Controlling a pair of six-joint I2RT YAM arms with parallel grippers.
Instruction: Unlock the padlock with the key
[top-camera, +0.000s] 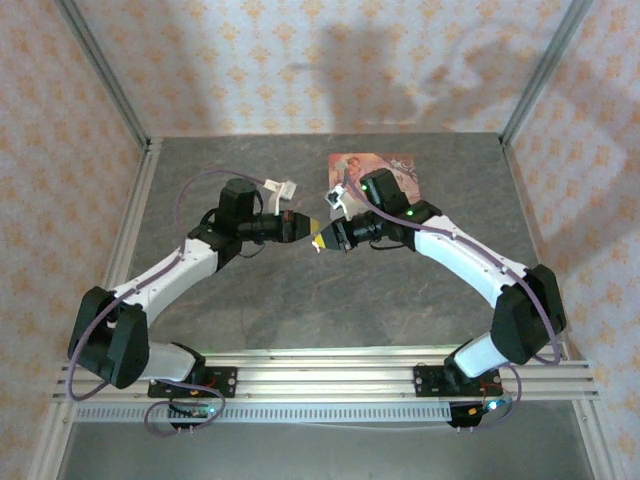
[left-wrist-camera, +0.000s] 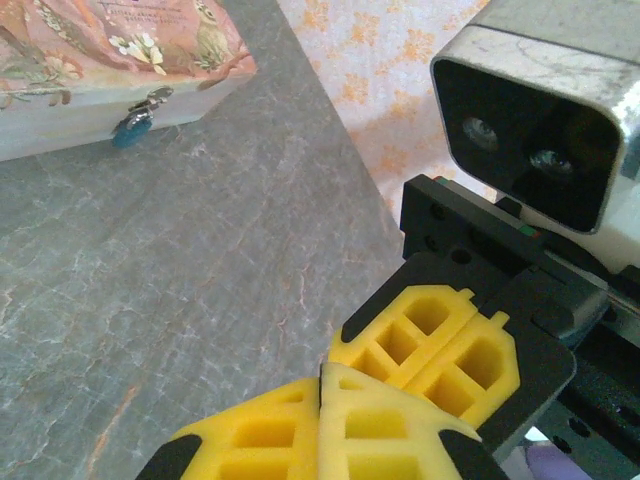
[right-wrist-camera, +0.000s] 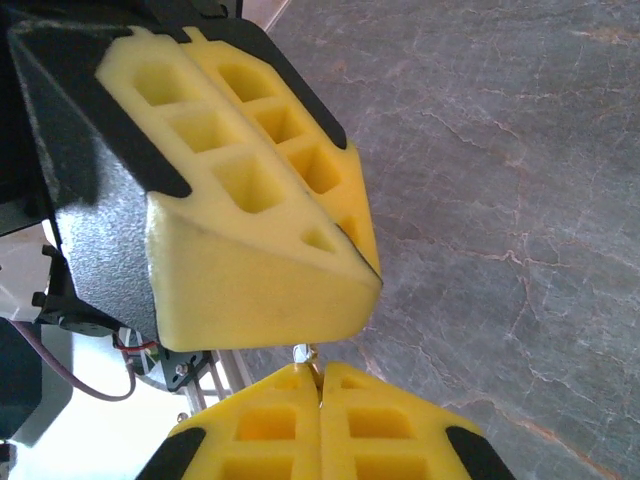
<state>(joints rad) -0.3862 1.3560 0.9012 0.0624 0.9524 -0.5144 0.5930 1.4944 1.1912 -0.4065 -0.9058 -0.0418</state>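
The left tool (left-wrist-camera: 320, 385) has its pads pressed together, tip to tip with the right tool (right-wrist-camera: 318, 375), which pinches a pale sliver, probably the key (right-wrist-camera: 303, 352). The padlock (left-wrist-camera: 130, 128) hangs on the pink box (left-wrist-camera: 100, 60), farther right on the desk (left-wrist-camera: 200, 260).

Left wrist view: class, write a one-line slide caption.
Left end effector faces right end effector; blue padlock hangs on pink box.
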